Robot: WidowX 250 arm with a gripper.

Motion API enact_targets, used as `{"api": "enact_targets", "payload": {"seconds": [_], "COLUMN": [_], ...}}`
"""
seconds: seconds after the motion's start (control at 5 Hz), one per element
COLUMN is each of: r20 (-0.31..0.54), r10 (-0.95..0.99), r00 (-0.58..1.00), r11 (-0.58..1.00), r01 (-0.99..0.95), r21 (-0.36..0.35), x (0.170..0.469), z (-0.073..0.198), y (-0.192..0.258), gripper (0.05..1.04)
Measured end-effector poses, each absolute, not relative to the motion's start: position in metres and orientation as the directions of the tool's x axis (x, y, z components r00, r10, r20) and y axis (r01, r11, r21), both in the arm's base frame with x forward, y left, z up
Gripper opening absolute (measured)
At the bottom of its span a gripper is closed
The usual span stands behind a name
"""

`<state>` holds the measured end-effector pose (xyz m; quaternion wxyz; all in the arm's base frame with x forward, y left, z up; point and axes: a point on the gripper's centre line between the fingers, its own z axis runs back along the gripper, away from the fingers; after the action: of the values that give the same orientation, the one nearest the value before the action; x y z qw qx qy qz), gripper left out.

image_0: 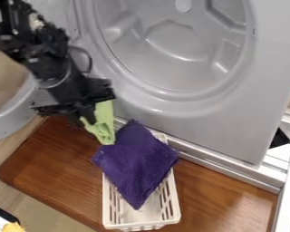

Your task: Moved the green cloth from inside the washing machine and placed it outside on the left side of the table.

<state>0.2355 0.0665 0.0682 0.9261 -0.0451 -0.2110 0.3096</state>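
My gripper [87, 117] hangs in front of the washing machine [232, 122], at its lower left, shut on the green cloth [103, 127]. The light green cloth is bunched at the fingers and droops below them to the right, outside the drum. Its lower end is beside the upper left edge of a purple cloth; whether they touch I cannot tell. Under them is the brown wooden table [56, 158], whose left part extends down and left of my gripper.
A white slatted basket [141, 224] stands on the table with the purple cloth [135, 161] draped over it. The round machine door [11, 115] is swung out at the left, beside the arm. A metal frame rail [232, 172] runs along the machine's base.
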Motion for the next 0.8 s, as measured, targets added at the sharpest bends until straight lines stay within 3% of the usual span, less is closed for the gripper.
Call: {"api": "enact_targets", "payload": {"seconds": [0.6, 0.8], "r20": [0.267, 0.227], "r10": [0.703, 0.730], "r00": [0.658, 0.644], "r11": [0.701, 0.668], "r01": [-0.704, -0.742], "r21": [-0.110, -0.044], "x": [0.214, 0.210], "z": [-0.004, -0.029], "y": [0.077, 0.084], "gripper": [0.111, 0.111]}}
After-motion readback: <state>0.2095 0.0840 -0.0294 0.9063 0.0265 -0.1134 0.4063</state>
